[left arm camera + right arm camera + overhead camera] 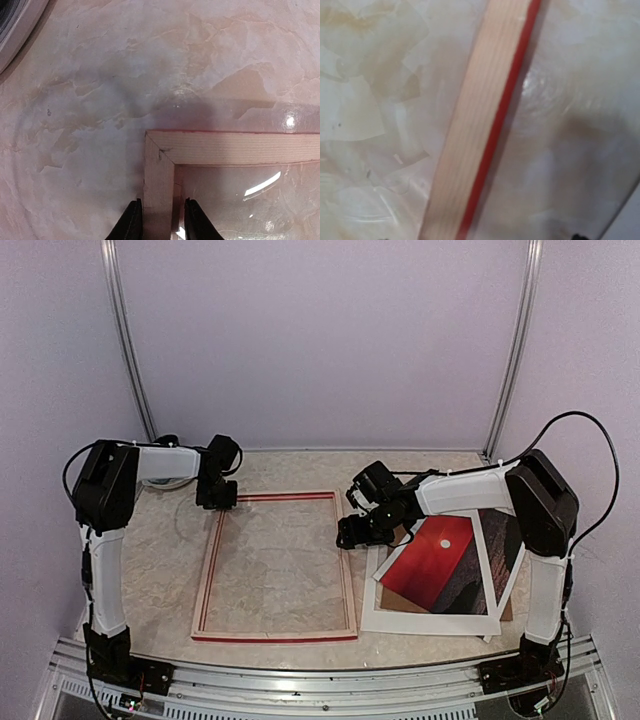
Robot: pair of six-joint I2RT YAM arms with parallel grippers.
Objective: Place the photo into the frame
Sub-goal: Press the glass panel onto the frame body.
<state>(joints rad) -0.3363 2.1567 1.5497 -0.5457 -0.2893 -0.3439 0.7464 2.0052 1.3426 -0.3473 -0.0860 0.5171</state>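
I judge frame [275,637] placement in hand. Left gripper [162,222] fingers stand apart astride its corner rail; right gripper [352,537] fingers apart, empty. Next: fetch the photo [432,562].

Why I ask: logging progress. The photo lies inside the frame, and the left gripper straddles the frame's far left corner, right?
No. The photo lies outside the frame, on its right, as the top view shows. The left gripper does straddle the frame's far left corner.
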